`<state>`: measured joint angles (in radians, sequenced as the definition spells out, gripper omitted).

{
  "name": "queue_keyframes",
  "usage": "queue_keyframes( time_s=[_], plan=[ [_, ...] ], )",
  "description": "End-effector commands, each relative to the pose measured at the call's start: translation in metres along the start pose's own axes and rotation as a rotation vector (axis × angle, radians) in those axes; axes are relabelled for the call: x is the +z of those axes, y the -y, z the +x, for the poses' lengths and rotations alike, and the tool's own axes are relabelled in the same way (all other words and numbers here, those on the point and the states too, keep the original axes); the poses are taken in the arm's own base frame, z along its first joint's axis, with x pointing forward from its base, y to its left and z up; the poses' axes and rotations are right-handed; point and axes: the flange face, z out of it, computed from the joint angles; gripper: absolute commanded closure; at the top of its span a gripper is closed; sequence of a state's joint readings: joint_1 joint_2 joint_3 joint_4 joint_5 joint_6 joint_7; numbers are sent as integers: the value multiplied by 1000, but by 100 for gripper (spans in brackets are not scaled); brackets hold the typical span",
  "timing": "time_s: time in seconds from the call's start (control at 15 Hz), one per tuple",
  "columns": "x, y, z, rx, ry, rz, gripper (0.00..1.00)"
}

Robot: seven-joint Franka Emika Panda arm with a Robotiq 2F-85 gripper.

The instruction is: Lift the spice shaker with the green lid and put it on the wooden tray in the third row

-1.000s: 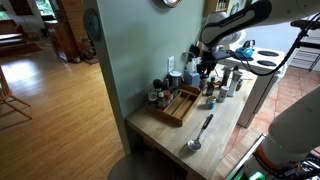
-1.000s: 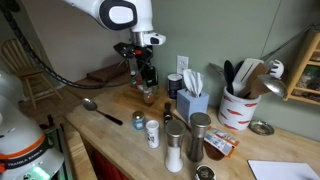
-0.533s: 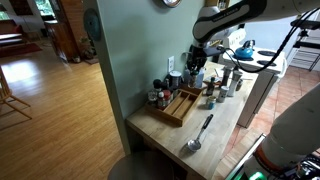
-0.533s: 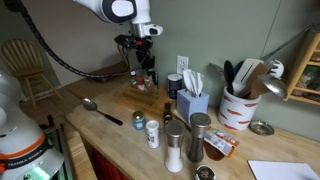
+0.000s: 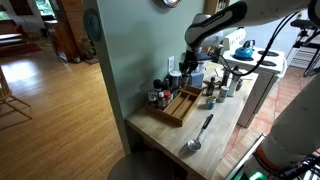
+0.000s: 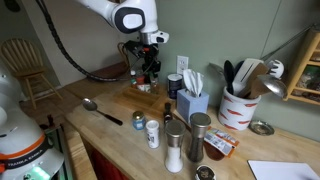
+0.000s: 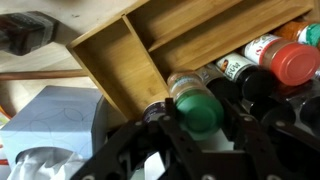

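**Exterior view.** The claw [image 5: 192,70] hangs above the counter [image 5: 160,128], over the far end of the wooden tray [image 5: 180,106], close to the wall. The metal spoon [image 5: 200,133] lies on the counter, well apart from the claw on the near side. The held item is too small to resolve here.

**Exterior view.** The claw [image 6: 150,68] is clear of the counter [image 6: 100,132]. The tissue box [image 6: 192,104] stands near it to one side. The spoon [image 6: 100,108] lies apart on the opposite side.

**Wrist view.** The claw [image 7: 203,126] is clamped on the green-lidded shaker [image 7: 198,108], with one dark finger [image 7: 150,140] on each side of the lid. The wooden tray [image 7: 150,40] lies just beyond the claw, its long compartments visible. A red-lidded jar [image 7: 295,62] stands in the tray, off to one side of the claw. The tissue box [image 7: 50,115] is on the other side.
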<state>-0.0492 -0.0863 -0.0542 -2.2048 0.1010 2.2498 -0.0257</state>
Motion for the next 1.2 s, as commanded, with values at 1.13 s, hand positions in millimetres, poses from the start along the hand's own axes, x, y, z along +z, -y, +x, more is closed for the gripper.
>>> queue_keyframes(
  time_s=[1.13],
  plan=[
    [55, -4, 25, 182, -31, 117, 80]
  ],
)
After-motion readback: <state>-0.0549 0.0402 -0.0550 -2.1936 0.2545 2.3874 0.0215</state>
